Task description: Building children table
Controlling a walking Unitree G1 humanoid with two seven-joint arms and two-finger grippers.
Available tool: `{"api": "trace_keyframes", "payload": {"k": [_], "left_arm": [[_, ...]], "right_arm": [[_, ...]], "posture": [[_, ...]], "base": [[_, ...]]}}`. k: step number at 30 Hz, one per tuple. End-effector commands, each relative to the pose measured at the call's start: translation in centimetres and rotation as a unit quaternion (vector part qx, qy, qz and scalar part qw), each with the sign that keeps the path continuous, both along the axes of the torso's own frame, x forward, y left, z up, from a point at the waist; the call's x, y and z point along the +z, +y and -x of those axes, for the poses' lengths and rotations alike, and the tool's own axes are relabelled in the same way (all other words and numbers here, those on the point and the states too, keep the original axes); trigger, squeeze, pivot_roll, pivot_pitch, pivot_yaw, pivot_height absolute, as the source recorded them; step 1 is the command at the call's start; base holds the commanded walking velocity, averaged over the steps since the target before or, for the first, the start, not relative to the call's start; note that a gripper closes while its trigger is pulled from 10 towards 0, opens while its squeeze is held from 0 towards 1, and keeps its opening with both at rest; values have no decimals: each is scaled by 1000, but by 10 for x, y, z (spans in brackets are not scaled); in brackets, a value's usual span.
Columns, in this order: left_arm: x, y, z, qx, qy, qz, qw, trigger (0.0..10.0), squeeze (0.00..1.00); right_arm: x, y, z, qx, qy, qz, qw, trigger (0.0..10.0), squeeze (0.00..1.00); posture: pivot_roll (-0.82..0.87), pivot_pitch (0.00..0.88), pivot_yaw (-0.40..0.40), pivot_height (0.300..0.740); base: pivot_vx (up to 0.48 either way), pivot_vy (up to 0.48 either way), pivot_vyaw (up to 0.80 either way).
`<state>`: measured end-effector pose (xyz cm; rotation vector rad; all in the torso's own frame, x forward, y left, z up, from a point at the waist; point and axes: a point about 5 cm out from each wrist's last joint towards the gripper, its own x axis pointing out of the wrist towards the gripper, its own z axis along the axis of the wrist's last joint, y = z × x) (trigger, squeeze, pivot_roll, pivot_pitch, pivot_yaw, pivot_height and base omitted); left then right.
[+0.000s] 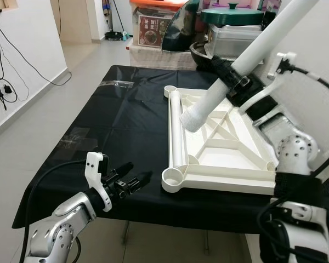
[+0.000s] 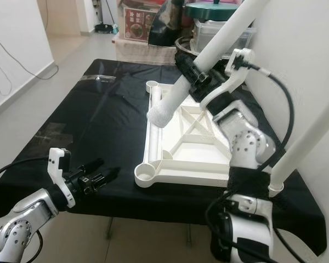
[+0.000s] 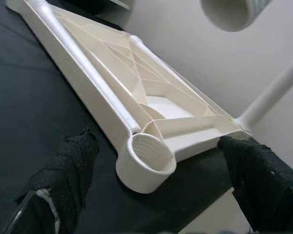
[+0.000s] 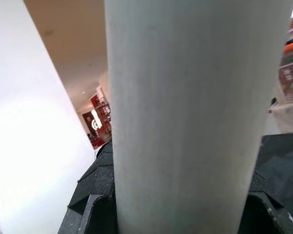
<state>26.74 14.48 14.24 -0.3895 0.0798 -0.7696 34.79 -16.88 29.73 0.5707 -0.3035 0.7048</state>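
1. We are holding a white table leg (image 1: 247, 60) in our right hand (image 1: 233, 82), clenched around its shaft, with the leg tilted and its threaded lower end hanging over the upturned cream tabletop (image 1: 230, 150).
2. The tabletop is lying underside up on the bench (image 1: 115, 126), which is covered in a black cloth; another leg (image 2: 307, 137) is already standing in the near right corner.
3. Our left hand (image 1: 129, 178) is hovering just above the bench edge, fingers spread and grasping nothing, aimed at the empty near left socket (image 1: 174, 176).
4. To do this step well, we are judging that the leg should be brought upright over a free socket, its threaded end centred in the ring before turning, while the left hand steadies the tabletop's corner.
5. Beyond the bench, a clear plastic container (image 1: 236, 38) with a green lid (image 1: 230, 15) is sitting among stacked kitchenware; what is inside it we cannot tell.
6. A printed box (image 1: 153, 30) is standing on a cloth-covered stand farther back.
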Motion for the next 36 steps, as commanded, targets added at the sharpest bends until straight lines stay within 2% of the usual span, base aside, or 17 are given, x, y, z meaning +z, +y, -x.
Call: {"api": "trace_keyframes", "payload": {"k": [1,11,13,15,17,18,20,22,23,25,26,27,28,29,32,36], "left_arm": [[1,-1,4,-15,-7,-6,1000,10000,0],[0,-2,7,-33,-12,-12,999,10000,0],[-2,1,6,-12,-12,-22,1000,10000,0],[-2,1,6,-12,-12,-22,1000,10000,0],[-8,10,3,42,1,-30,999,10000,0],[-8,10,3,42,1,-30,999,10000,0],[-15,22,2,92,16,-44,995,10000,0],[-15,22,2,92,16,-44,995,10000,0],[-21,37,3,147,32,-60,987,10000,0],[-21,37,3,147,32,-60,987,10000,0],[-25,49,4,188,46,-73,978,10000,0],[-35,74,7,275,74,-95,954,10000,0],[-35,74,7,275,74,-95,954,10000,0],[-37,80,8,293,80,-100,948,10000,0],[-45,105,17,366,105,-111,918,10000,0],[-47,109,20,381,107,-115,911,10000,0]], "right_arm": [[3,-1,3,4,-12,1,1000,0,0],[-1,4,4,15,-17,17,1000,0,0],[-8,5,4,-3,-17,51,999,0,0],[-8,5,4,-3,-17,51,999,0,0],[-15,8,3,-29,-21,90,995,0,0],[-15,8,3,-29,-21,90,995,0,0],[-23,13,2,-43,-22,125,991,0,0],[-23,13,2,-43,-22,125,991,0,0],[-33,20,3,-50,-24,157,986,0,0],[-33,20,3,-50,-24,157,986,0,0],[-40,24,6,-54,-24,174,983,0,0],[-53,30,13,-55,-26,201,978,0,0],[-53,30,13,-55,-26,201,978,0,0],[-56,31,15,-54,-26,207,977,0,0],[-76,42,35,-16,-34,245,969,0,0],[-91,49,44,-5,-39,265,964,0,0]], "posture": [[47,0,-77,740],[42,0,-75,740],[42,0,-77,740],[42,0,-77,740],[54,0,-85,740],[54,0,-85,740],[61,0,-87,740],[61,0,-87,740],[62,0,-88,740],[62,0,-88,740],[73,0,-91,740],[81,0,-96,740],[81,0,-96,740],[81,0,-96,740],[94,0,-105,740],[97,0,-107,740]], "base": [[0,0,0],[0,0,0],[0,0,0],[0,0,0],[0,0,0],[0,0,0],[0,0,0],[0,0,0],[0,0,0],[0,0,0],[0,0,0],[0,0,0],[0,0,0],[0,0,0],[0,0,0],[0,0,0]]}}
